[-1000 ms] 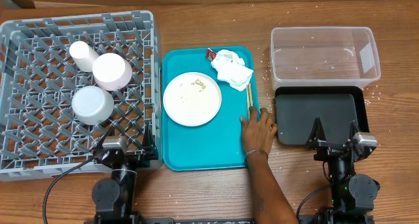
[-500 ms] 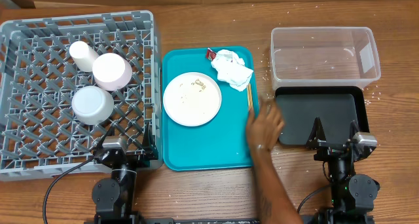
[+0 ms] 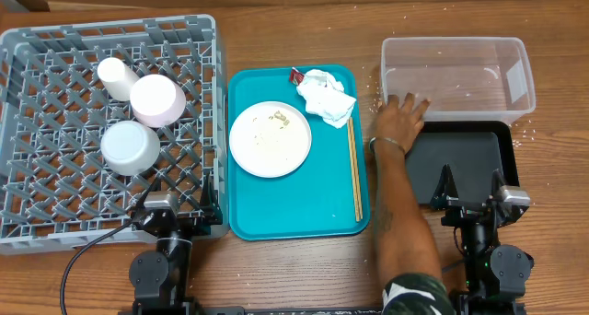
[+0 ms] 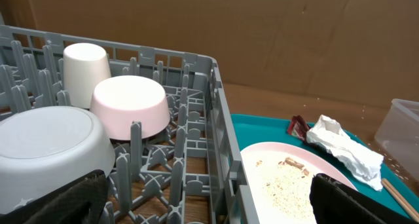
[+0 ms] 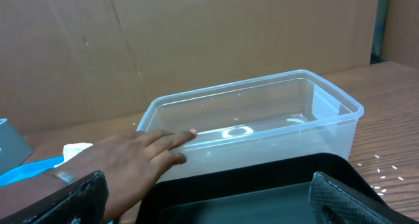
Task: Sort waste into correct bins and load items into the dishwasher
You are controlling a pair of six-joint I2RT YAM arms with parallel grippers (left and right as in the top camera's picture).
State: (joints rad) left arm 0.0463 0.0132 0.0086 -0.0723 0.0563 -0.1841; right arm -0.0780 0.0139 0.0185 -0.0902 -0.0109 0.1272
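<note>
Napkin, crumpled and white, lies on the teal tray, ahead of and to the right of the left gripper. Its long axis runs diagonally from far-left to near-right. The red wrapper touches its far-left end. The plate lies flat, face up, nearer to that gripper and just left of the napkin, with pale grains scattered on it. The chopsticks lie along the tray's right edge, long axis running near to far.

The left gripper sits at the near wall of the dish rack, fingers spread wide and holding nothing. Ahead of it and slightly left, a cup, a pink bowl and a pale bowl stand upside down in the rack.

The right gripper is over the near part of the black tray, fingers spread wide, nothing between them. The clear tub stands straight ahead, just beyond the black tray. Both bins have their long axes running left to right across the gripper's line.

Since a second ago, the person's hand has moved from the teal tray's right edge to the tub's near-left corner, ahead-left of the right gripper. The chopsticks now show at full length. Both grippers are unchanged.
</note>
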